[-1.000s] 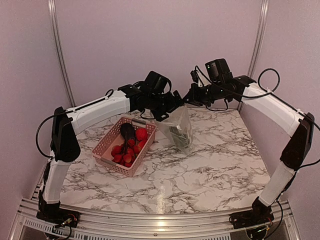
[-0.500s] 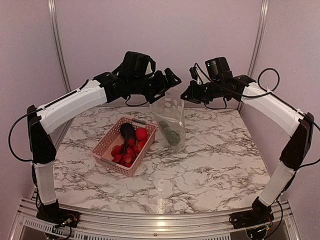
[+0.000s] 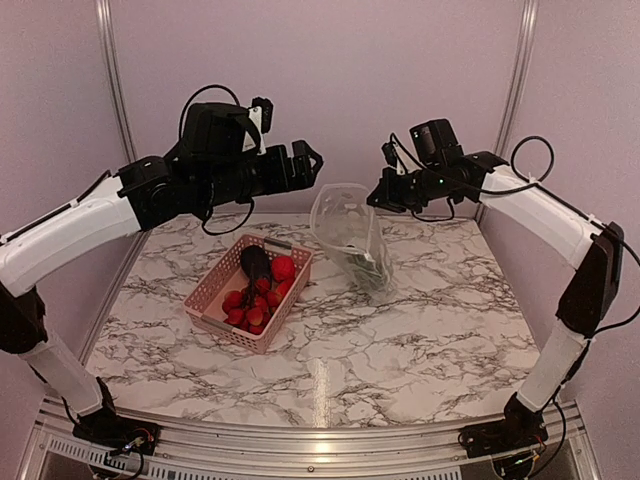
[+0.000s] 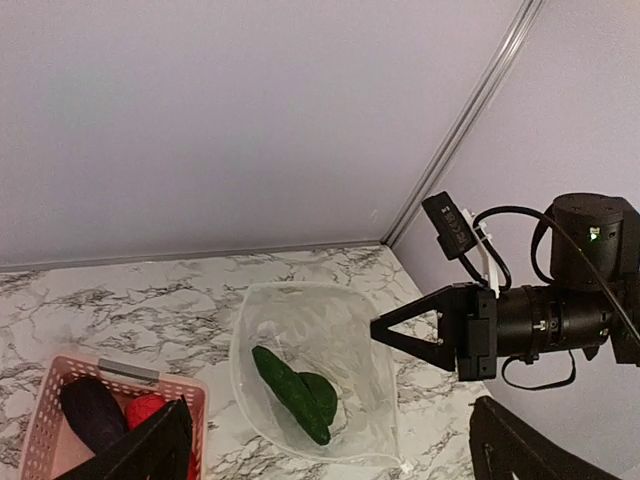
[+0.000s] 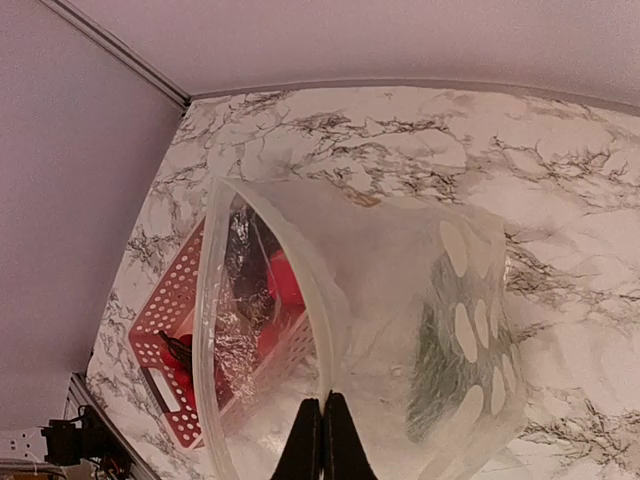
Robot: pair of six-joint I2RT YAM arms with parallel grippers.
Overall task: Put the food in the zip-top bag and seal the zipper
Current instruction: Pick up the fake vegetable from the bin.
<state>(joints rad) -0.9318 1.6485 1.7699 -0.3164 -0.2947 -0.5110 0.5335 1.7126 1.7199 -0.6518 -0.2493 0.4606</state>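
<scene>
The clear zip-top bag (image 3: 350, 232) hangs with its mouth open, bottom on the table. My right gripper (image 3: 376, 196) is shut on its rim, pinching the whitish zipper strip (image 5: 336, 330) between the fingers (image 5: 322, 445). Green pieces (image 3: 366, 266) lie inside the bag and show from above (image 4: 296, 390). My left gripper (image 3: 308, 165) is open and empty, held high to the left of the bag mouth, looking down into it (image 4: 331, 402). The eggplant (image 3: 254, 263), tomato (image 3: 283, 267) and small red pieces (image 3: 246, 304) lie in the pink basket (image 3: 213, 285).
The pink lattice basket sits left of the bag on the marble table (image 3: 400, 350), also seen through the bag's plastic (image 5: 170, 310). Pink walls with metal corner posts (image 3: 518, 80) close the back and sides.
My left gripper moved away from the bag's rim and drew back up and to the left. The bag hangs from my right gripper alone, mouth wide open.
</scene>
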